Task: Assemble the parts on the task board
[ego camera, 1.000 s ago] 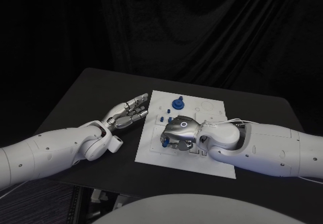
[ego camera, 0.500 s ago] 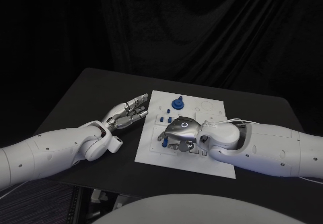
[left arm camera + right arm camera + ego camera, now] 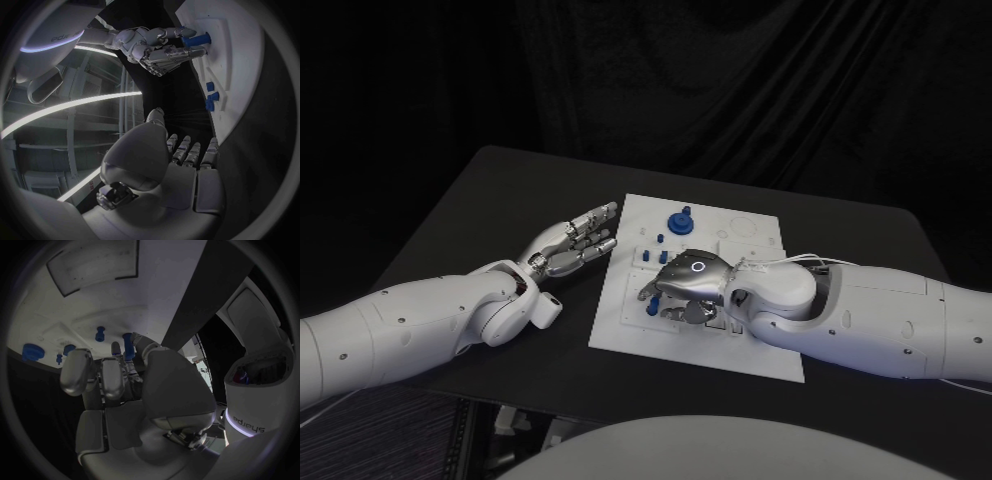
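The task board (image 3: pixel 711 340) lies flat in the middle of the black table (image 3: pixel 459 210), a white plate set slightly askew, with its near right corner partly covered by the right arm. Small blue parts stand on its far half: a taller knobbed part (image 3: pixel 681 220) near the far edge, and a few short pegs (image 3: pixel 653 238) just nearer and to its left.

The right hand (image 3: pixel 687 285) sits over the middle of the board, palm down, its fingers curled toward the board's left side. A blue cylindrical part (image 3: pixel 195 39) stands between the slightly opened fingertips, against the board surface; in the right wrist view the same blue part (image 3: pixel 127 346) stands upright between the thumb and the neighbouring fingers (image 3: pixel 112 375), right at the board. The other blue pieces (image 3: pixel 30 351) lie beyond the fingertips, apart from the hand.

The left hand (image 3: pixel 577 240) is held above the table just beside the board's left edge, level with the far pegs, palm turned up and fingers stretched out fairly straight and slightly apart, holding nothing. In the left wrist view its fingers (image 3: pixel 190 152) point along the board's edge, with three small blue parts (image 3: pixel 211 96) on the board near the fingertips, not touched.
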